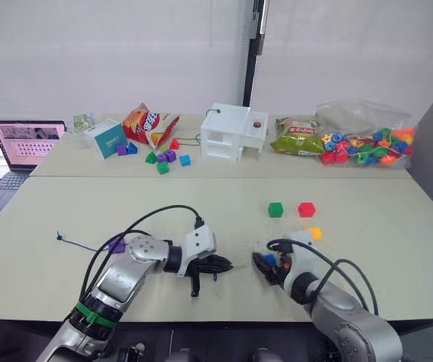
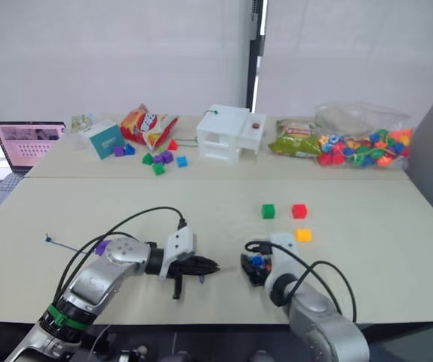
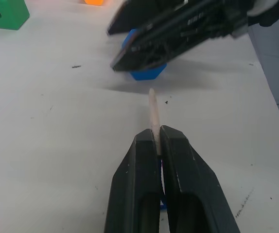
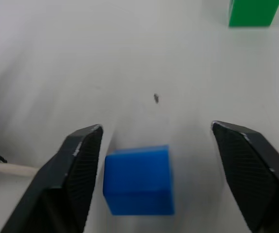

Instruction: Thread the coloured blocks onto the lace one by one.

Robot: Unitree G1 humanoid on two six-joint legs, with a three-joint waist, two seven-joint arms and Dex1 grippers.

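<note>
Pale table (image 1: pixel 201 204), lace threading.
Left gripper (image 3: pixel 155 141) pinches lace (image 3: pixel 153 109) tip; right gripper (image 4: pixel 156 145) gapes wide around blue block (image 4: pixel 138 179).

Smooth plastic blue block (image 4: pixel 138 180), matt black textured gripper fingers (image 4: pixel 78 165), matt pale table (image 1: pixel 201 204), crinkly glossy snack bag (image 1: pixel 150 124)

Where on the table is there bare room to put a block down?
Bare: the stretch between the left gripper and the green block, and the front right beyond the yellow block. Crowded: the far edge, from the laptop to the bead bag.
</note>
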